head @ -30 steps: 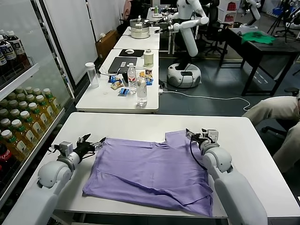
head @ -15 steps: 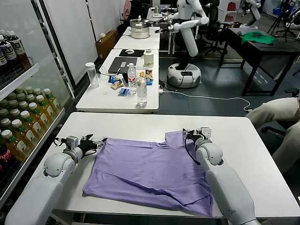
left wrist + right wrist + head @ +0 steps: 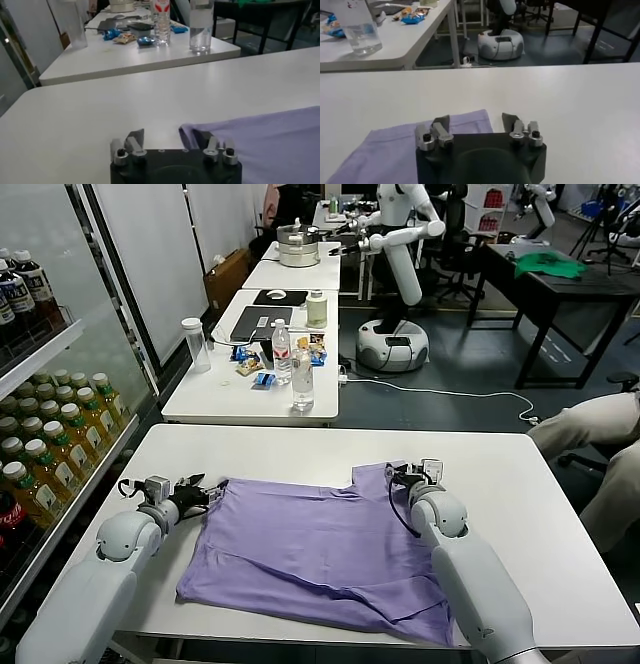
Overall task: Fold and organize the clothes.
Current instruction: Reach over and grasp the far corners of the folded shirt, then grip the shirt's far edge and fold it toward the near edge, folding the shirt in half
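Lavender T-shirt lies flat, no print readable; left gripper and right gripper jaws part-open at its corners.

T-shirt near hem behind right arm; white marks perhaps too small.

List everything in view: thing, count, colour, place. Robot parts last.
T-shirt: one, lavender-purple, spread flat on the near white table.
Second white table: one, just beyond the near one.
Water bottles: two, clear, on the second table.
Tall cup: one, clear with white lid, on the second table's left edge.
Snack packets: a few, blue, beside the bottles.
Drink bottles: many, yellow-green and dark, in the glass cooler at left.
Green cloth: one, on the dark far table at right.
Other robot: one, white, in the background.
Left end effector: at the shirt's far left corner, jaws apart.
Right end effector: at the shirt's far right corner, jaws apart.
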